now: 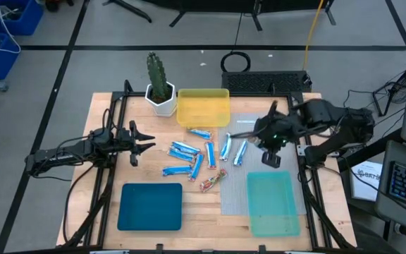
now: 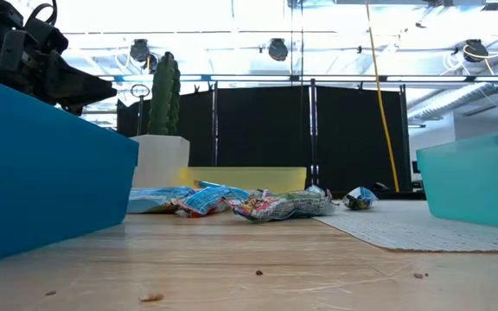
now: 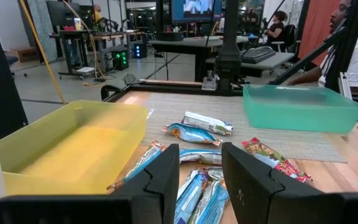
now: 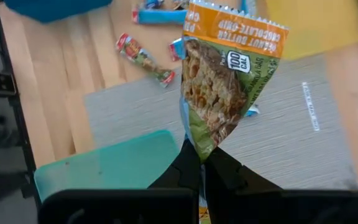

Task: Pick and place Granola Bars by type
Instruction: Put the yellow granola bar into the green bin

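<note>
pinched in the right gripper [image 4: 199,163], an orange-green bar [image 4: 225,81] stands up lengthwise from the tips, hanging over the mat just beyond the light teal tray [image 1: 272,204]. farther left, loose bars [image 1: 196,155] lie mid-table; left gripper [image 1: 146,139] waits beside them, fingers apart.

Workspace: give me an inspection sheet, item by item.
Surface: wooden table with a grey mat on its right side.
Job's things: blue bars and one reddish bar loose at centre; an orange-and-green bar pinched in the right end effector.
Trays: yellow tray, dark teal tray, light teal tray, all without bars.
Clutter: potted cactus.
End effectors: left end effector open, beside the pile.
Cables: yellow cable on the floor.
Surroundings: people at desks in the left wrist view.
</note>
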Controlling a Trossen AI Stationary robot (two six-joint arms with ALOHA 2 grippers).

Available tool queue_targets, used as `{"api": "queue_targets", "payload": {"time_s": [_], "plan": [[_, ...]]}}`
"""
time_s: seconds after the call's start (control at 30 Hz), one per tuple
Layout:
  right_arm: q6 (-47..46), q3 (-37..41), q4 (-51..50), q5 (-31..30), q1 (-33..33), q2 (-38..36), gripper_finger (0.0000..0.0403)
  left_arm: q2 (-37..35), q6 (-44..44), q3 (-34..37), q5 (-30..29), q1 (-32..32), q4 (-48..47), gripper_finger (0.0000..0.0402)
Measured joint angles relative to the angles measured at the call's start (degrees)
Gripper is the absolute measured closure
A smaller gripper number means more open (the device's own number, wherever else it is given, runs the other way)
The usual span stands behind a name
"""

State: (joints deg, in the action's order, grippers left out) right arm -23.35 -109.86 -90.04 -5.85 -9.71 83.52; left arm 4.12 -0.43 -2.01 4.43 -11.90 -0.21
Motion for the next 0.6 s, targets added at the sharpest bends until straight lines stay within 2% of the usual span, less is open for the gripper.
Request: {"api": "queue_targets", "payload": {"time_s": [0.33, 0.6], "plan": [[1.2, 0.0, 0.1, -0.1, -7.9, 4.5, 0.0403, 0.0, 0.0, 0.0, 0.0, 0.0, 0.0, 0.0277], [-1.4, 1.9, 0.0, -0.3, -12.2, 4.3, 0.0403, 0.0, 0.0, 0.0, 0.0, 0.0, 0.0, 0.0277]]}}
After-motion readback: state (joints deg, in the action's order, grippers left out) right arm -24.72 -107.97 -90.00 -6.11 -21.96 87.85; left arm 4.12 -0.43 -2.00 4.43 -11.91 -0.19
